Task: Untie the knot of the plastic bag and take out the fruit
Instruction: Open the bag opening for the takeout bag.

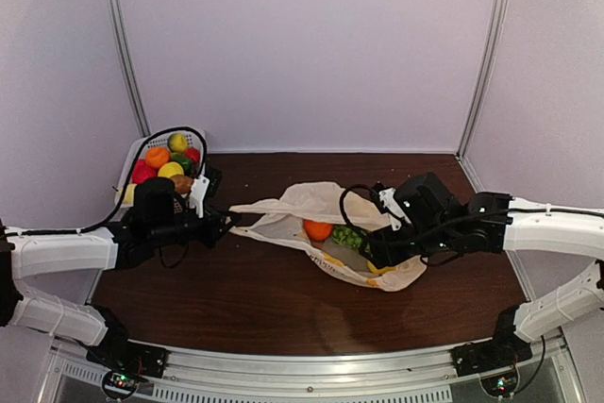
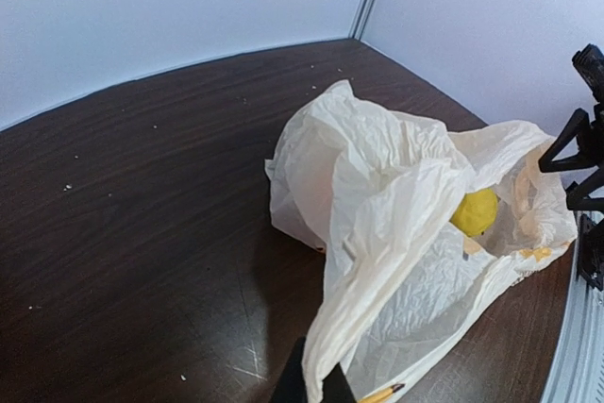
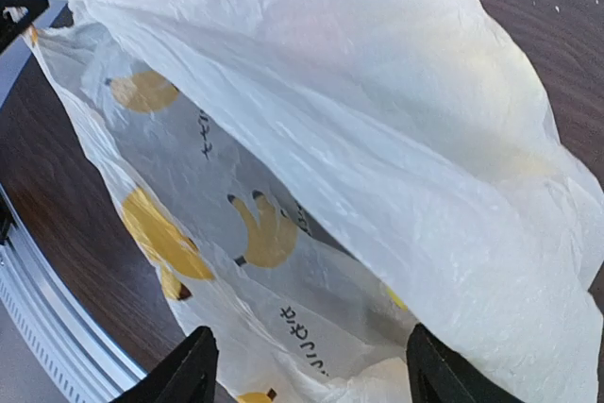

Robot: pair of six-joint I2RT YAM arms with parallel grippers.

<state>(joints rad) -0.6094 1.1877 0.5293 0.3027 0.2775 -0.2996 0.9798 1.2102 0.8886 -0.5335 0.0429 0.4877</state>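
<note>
While the left end effector [image 1: 226,220] is clenched on an edge of the plastic bag [image 1: 302,200] lying mid-frame, the right end effector [image 1: 377,254] hangs released at its mouth, and the film looks light, limp and slippery, best taken at a bunched fold.

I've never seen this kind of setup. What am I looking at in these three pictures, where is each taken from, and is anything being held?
Two robot arms, left arm and right arm, are bolted at the near edge of a brown table, each with a two-finger gripper. One picture looks down from above and behind; the others come from wrist cameras. On the table lies a cream plastic bag, mouth open, showing an orange fruit and green grapes. A white basket of fruit sits far left. The left gripper is pinched shut on the bag; the right gripper is open at the bag.
</note>
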